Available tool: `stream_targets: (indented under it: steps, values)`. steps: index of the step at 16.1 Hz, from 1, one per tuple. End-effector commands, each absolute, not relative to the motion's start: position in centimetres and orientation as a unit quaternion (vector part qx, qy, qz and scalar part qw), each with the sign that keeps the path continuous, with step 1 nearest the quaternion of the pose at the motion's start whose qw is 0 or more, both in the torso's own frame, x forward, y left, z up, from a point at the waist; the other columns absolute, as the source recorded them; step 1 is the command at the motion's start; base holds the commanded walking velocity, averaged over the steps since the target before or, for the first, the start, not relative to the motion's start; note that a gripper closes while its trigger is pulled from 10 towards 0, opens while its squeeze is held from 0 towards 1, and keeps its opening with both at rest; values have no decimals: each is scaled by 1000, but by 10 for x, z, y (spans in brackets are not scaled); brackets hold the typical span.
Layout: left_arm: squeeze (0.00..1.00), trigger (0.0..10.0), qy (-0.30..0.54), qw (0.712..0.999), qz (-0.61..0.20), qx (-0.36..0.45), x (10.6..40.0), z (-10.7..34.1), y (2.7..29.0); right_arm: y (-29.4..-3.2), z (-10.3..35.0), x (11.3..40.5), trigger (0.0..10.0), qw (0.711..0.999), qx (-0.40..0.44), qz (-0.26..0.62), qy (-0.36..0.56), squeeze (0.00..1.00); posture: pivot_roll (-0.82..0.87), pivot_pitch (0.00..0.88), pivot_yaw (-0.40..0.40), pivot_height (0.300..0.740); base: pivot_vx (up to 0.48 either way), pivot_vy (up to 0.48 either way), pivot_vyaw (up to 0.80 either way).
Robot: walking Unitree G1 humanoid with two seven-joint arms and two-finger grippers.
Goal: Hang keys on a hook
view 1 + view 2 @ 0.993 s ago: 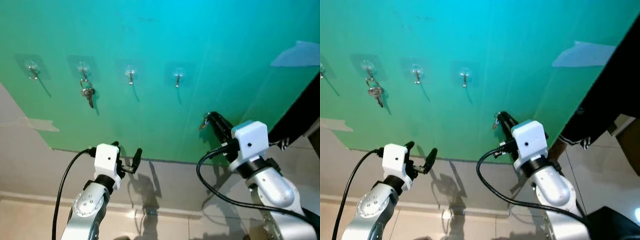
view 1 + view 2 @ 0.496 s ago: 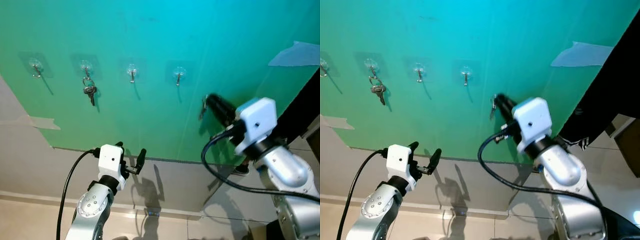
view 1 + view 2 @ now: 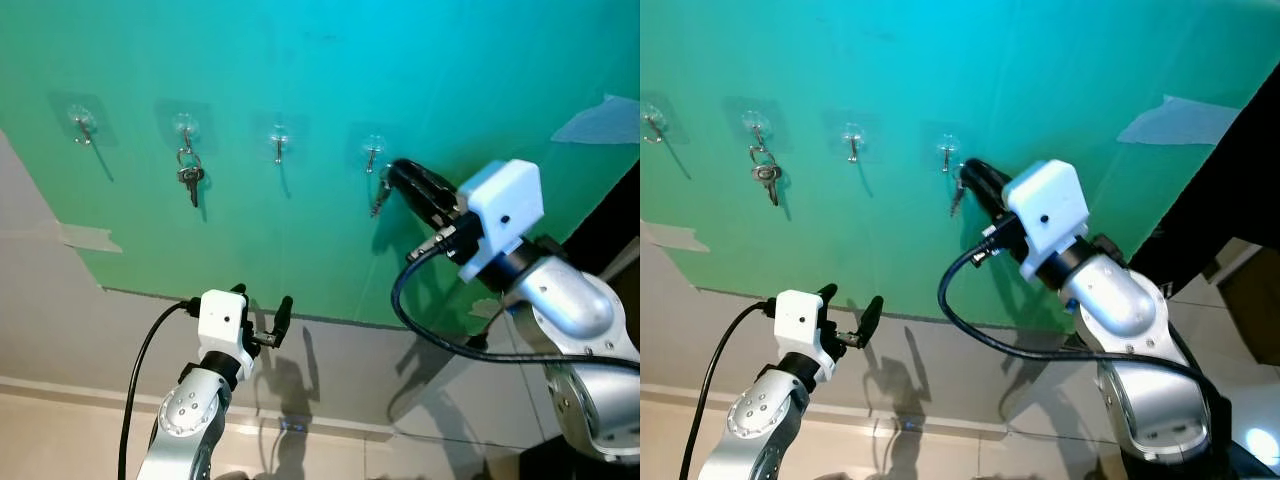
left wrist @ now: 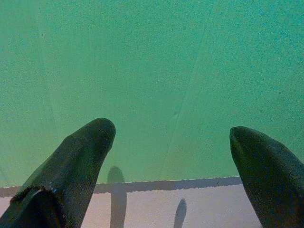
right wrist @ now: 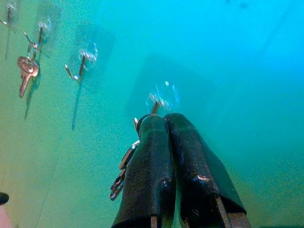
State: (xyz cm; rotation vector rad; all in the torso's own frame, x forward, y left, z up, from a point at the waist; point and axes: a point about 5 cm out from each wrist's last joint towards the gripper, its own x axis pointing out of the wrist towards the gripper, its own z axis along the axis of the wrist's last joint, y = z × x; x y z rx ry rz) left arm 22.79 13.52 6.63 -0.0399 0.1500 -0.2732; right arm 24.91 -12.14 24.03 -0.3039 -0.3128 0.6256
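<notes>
Since the earlier pictures, the right gripper point(image 3: 398, 172) has been rising from the lower middle of the head views toward the upper middle, and it is now sitting just beside the fourth hook point(image 3: 372, 152) in the row, counting from the left edge. Its two black fingers point(image 5: 156, 156) are pressing flat together, clenched on the ring of the keys point(image 5: 124, 167), and the ring's top is lying right at the base of that hook in the right wrist view; whether it is already over the hook cannot be told. The keys are hanging from the fingertips with their long axis running downward, blades pointing toward the lower part of the green wall point(image 3: 300, 60) in the head views. Meanwhile the left gripper point(image 3: 262, 312) is holding low in the lower left of the head views, fingers spread apart and grasping nothing, facing the bottom edge of the green sheet. Further along the row, in the upper left of the frame, another set of keys point(image 3: 189, 178) is dangling from the second hook point(image 3: 184, 128), with the first hook point(image 3: 80, 122) and the third hook point(image 3: 279, 142) bare. A patch of tape point(image 3: 600, 122) is sticking at the right edge, and a dark cable point(image 3: 420, 315) is looping under the right arm.
</notes>
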Motion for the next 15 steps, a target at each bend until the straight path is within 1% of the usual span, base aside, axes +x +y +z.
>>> stream_targets:
  steps: [1, 7, 12, 15]
  values:
    - [0, 10000, 78, 988, -133, -24, 226, 64, 132, -122, 241, 251, 10000, 927, -149, 312, -146, 0, -34, 0, -110, 722, 0, 0, 0]
    - [0, 10000, 80, 989, -124, -28, 222, 62, 133, -110, 234, 253, 10000, 919, -140, 345, -131, 0, -20, 0, -123, 722, 0, 0, 0]
    - [0, 10000, 83, 989, -122, -28, 220, 62, 135, -111, 221, 254, 10000, 926, -130, 338, -106, 0, -13, 0, -121, 722, 0, 0, 0]
    - [0, 10000, 84, 988, -123, -28, 219, 61, 136, -113, 226, 254, 10000, 926, -154, 316, -135, 0, -15, 0, -119, 722, 0, 0, 0]
